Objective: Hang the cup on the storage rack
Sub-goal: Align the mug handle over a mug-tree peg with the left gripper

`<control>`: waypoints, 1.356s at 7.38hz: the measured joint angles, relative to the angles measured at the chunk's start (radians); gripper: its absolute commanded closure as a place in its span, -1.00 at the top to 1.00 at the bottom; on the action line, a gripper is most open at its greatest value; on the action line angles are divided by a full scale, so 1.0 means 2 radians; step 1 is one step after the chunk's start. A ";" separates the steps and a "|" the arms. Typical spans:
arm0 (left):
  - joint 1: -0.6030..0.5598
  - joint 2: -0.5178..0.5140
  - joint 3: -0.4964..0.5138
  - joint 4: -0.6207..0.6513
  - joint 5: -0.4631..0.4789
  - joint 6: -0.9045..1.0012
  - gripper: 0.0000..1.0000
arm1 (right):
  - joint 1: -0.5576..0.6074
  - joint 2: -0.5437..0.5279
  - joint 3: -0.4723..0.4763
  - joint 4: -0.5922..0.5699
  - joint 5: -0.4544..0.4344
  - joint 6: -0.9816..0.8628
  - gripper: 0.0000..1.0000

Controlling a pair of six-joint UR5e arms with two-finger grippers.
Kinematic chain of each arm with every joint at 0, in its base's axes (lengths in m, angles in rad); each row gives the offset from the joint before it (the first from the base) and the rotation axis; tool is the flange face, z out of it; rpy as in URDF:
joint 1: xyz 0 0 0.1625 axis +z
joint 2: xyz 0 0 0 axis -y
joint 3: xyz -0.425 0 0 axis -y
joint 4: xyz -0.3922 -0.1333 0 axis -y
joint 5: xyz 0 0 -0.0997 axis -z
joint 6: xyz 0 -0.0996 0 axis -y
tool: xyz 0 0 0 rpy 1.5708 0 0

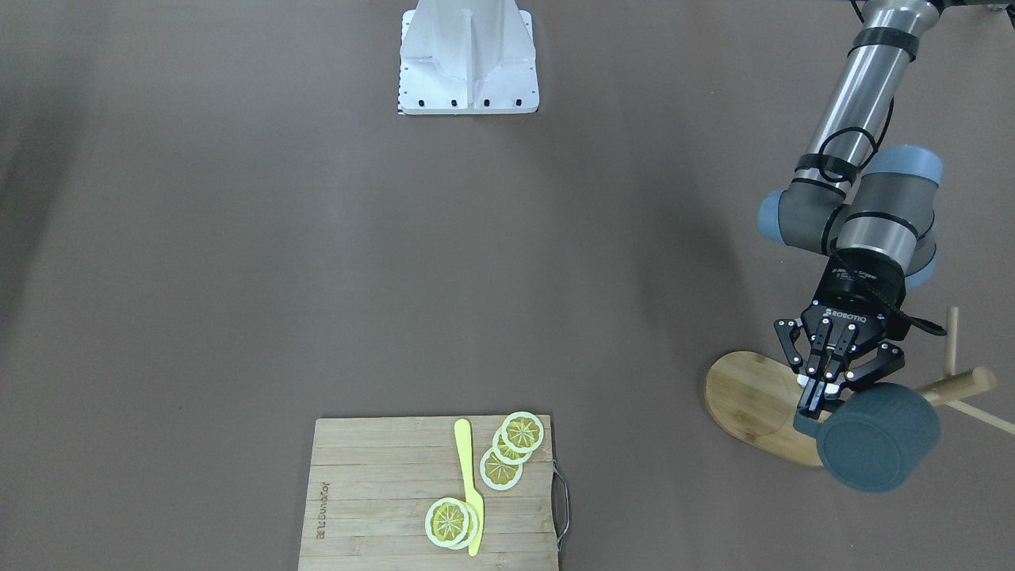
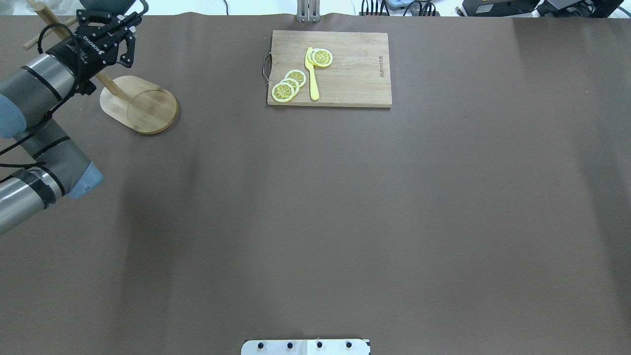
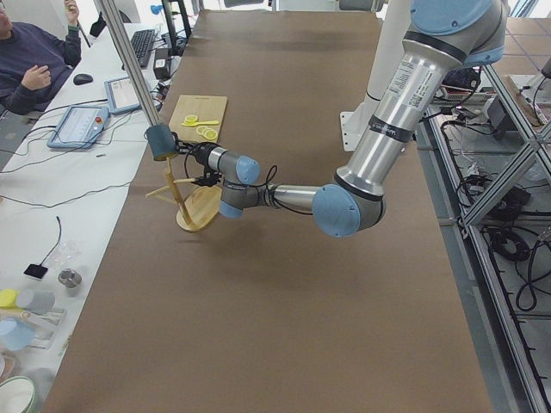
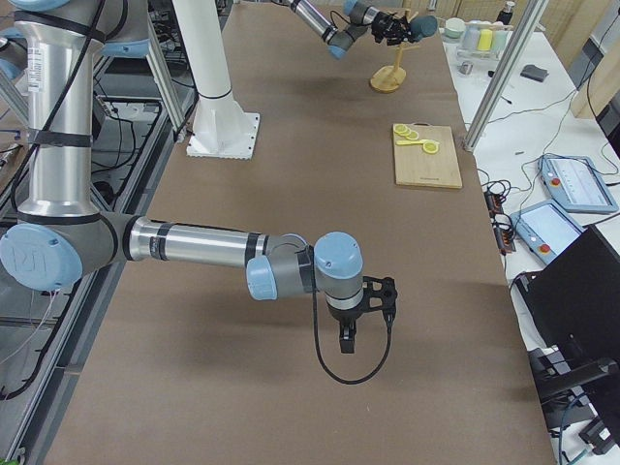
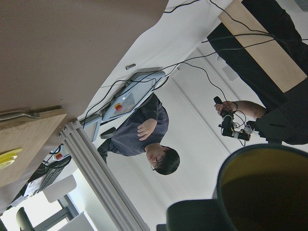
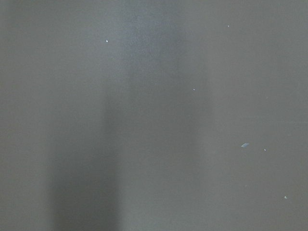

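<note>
cup (image 1: 879, 436): off the table, held on its side in the air over the far-left corner. Its base is turned toward the far edge. The yellow inside shows in the left wrist view.
left gripper (image 1: 822, 395): clenched on the cup's handle.
rack (image 1: 752, 403): oval base flat on the table near the far-left corner. The post (image 1: 955, 386) rises from it, carrying thin pegs (image 1: 951, 337).
cup to rack: the cup is up by the top of the post, above the base. Whether its handle is on a peg cannot be told.
right gripper (image 4: 351, 327): over the table toward the right end, fingers pointing down. It is seen only from the side, so whether it is released or clenched cannot be told.
board (image 2: 355, 74): flat at the middle of the far edge, metal handle on its left side.
lemon slices (image 2: 290, 85): two small overlapping groups on the board's handle half.
knife (image 2: 312, 74): yellow, lying on the board between the two groups.
</note>
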 measured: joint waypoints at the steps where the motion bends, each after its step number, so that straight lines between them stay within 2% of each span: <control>1: 0.000 0.009 0.002 -0.012 0.001 -0.002 -1.00 | 0.000 0.000 0.000 0.000 0.000 0.000 1.00; 6: 0.007 0.027 0.003 -0.042 0.003 -0.002 -1.00 | 0.000 0.000 0.001 0.000 0.000 0.001 1.00; 10: 0.041 0.030 -0.004 -0.045 0.038 -0.001 -1.00 | 0.000 0.000 0.000 0.000 -0.001 0.001 1.00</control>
